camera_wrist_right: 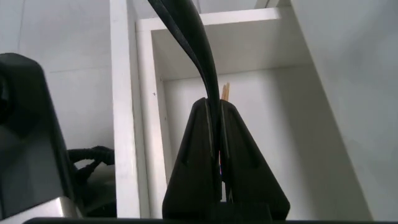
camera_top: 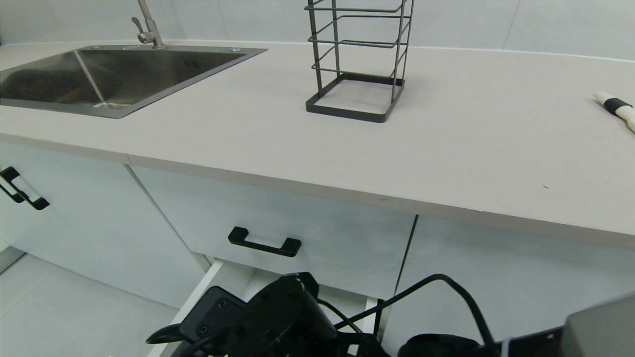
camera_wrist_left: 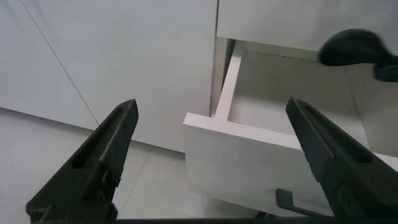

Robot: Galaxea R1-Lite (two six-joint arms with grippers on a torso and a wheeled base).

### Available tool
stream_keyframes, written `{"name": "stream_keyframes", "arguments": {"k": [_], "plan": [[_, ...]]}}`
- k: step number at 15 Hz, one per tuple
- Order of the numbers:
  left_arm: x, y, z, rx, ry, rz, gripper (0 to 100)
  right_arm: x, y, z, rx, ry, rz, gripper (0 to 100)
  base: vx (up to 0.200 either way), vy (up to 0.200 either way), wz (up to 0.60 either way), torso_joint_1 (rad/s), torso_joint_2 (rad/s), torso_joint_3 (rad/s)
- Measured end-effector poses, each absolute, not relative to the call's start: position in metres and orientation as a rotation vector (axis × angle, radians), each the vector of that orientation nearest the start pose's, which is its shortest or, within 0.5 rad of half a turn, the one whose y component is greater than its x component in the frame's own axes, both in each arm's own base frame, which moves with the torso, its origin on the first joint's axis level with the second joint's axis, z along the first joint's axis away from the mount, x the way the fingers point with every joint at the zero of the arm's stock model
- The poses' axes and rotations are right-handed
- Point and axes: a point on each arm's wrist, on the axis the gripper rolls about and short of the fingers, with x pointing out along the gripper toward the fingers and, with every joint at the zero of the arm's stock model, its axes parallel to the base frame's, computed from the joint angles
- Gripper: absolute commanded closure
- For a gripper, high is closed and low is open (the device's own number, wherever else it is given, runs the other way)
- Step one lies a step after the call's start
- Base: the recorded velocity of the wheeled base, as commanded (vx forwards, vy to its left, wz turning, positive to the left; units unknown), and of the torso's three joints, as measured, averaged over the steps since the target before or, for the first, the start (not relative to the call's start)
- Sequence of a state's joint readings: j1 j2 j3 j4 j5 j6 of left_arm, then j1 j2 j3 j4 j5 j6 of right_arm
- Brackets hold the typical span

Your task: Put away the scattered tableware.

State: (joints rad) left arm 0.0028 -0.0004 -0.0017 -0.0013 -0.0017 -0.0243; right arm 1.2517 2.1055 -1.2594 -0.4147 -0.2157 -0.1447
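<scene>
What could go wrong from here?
The black utensil clamped in the right gripper is long; released here it might catch the open drawer's side wall instead of dropping in.
The left gripper, jaws wide, hangs by the drawer front and could bump it.

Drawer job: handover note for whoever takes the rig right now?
Left gripper: open, empty, by the front of the open drawer.
Right gripper: shut on a black utensil, above the drawer's inside.
Done: drawer stands open.
Left: drop the black utensil in; fetch the cream-handled utensil from the right end of the counter; then probably shut the drawer.
</scene>
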Motion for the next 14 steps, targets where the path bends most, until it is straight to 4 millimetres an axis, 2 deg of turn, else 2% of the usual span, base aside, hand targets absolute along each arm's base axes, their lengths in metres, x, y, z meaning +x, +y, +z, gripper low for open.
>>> {"name": "stream_keyframes", "arguments": {"k": [6, 14], "plan": [[-0.023, 0.0, 0.076, -0.024, -0.003, 0.001, 0, 0.167, 0.418, 0.103, -0.487, 0.323, 0.925, 100, 0.0, 0.0, 0.0, 0.0, 0.0, 0.0], [-0.023, 0.0, 0.076, -0.024, -0.003, 0.001, 0, 0.2, 0.413, 0.069, -0.528, 0.392, 0.842, 100, 0.0, 0.0, 0.0, 0.0, 0.0, 0.0]]}}
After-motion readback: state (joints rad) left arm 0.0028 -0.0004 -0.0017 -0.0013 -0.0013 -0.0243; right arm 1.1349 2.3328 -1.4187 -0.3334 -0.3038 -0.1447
